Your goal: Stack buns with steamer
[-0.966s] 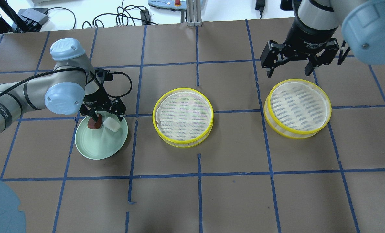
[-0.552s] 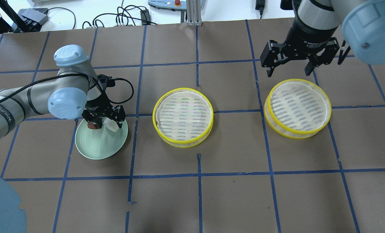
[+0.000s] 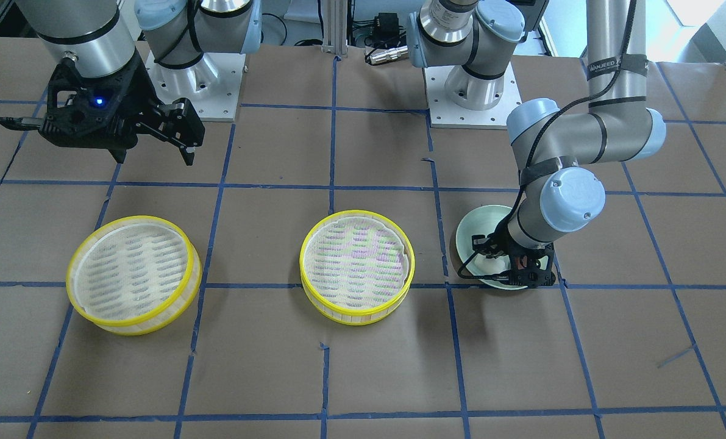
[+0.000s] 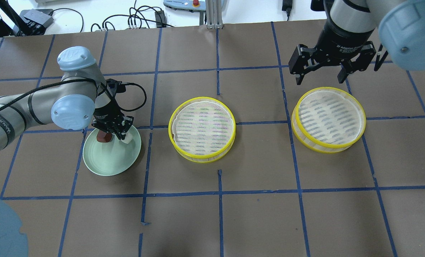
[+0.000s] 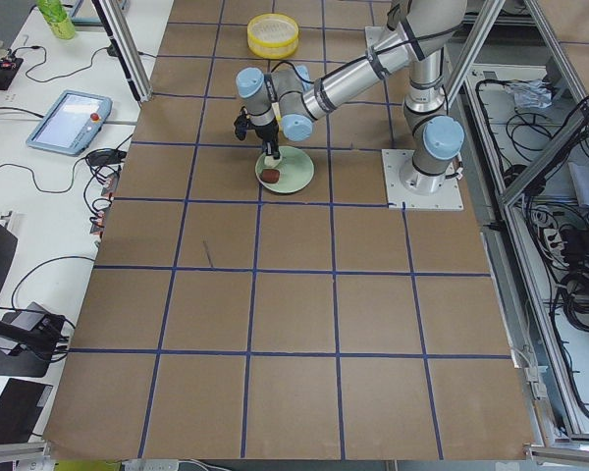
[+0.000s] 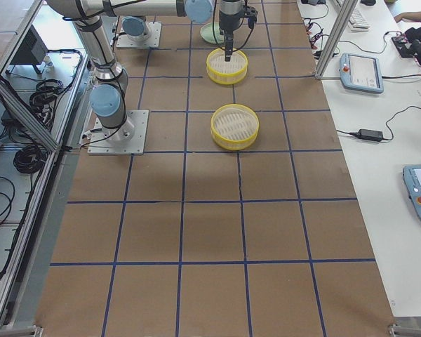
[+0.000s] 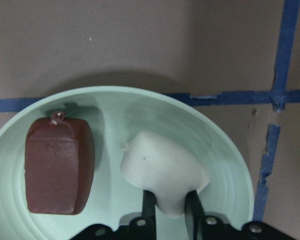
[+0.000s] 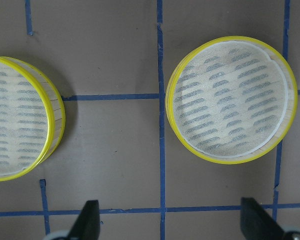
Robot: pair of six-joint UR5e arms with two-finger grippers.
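The white bun [image 7: 162, 167] and the dark reddish-brown bun [image 7: 60, 165] lie side by side in the pale green plate [image 7: 115, 91]. My left gripper [image 7: 170, 207] is down in the plate and shut on the white bun's near end. It also shows in the overhead view [image 4: 121, 134], beside the brown bun [image 4: 102, 137]. Two yellow-rimmed steamer tiers stand on the table, one in the middle [image 4: 202, 128] and one at the right [image 4: 328, 119], both without buns. My right gripper [image 4: 323, 76] hangs open and holds nothing, above the right tier's far edge.
The plate [image 4: 109, 160] sits left of the middle tier with a narrow gap between them. Brown paper with blue tape lines covers the table [image 4: 219, 214]. Cables and boxes lie beyond the far edge [image 4: 133, 18].
My left gripper was open over the two buns, came down into the plate and has closed on the white bun. The right gripper has barely moved.
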